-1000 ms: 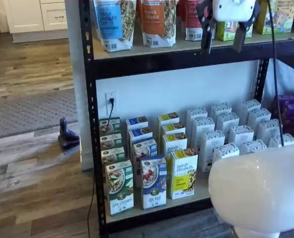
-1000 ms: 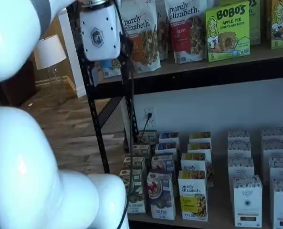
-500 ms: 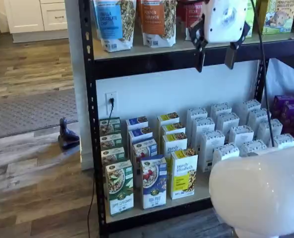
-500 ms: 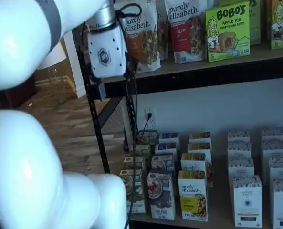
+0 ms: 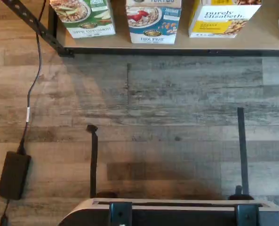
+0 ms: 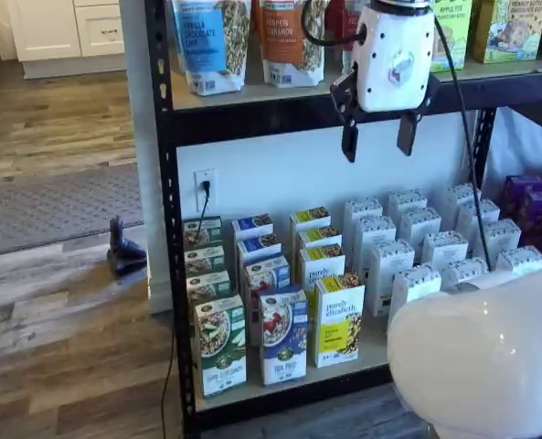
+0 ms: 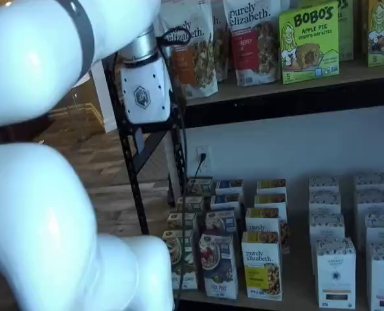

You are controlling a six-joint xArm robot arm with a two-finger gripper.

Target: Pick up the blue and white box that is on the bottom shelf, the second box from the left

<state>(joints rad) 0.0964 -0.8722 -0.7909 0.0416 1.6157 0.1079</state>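
Up near the upper board, we saw the white-bodied gripper with two black fingers [image 6: 377, 139] hanging in front of the rack, a plain gap showing between its fingers and nothing held in them. Our tall slim blue and white box with a bowl of granola and red berries [image 6: 282, 337] stood upright at the front of the pale tan bottom shelf edged by a black rail [image 6: 289, 381], well below the gripper. It stood between a green-and-white carton [image 6: 220, 345] and a yellow-and-white carton [image 6: 339, 321], just beside each. From the wrist view we saw the same blue and white box [image 5: 153, 21] at the shelf's front edge, above grey wood flooring [image 5: 167, 103].
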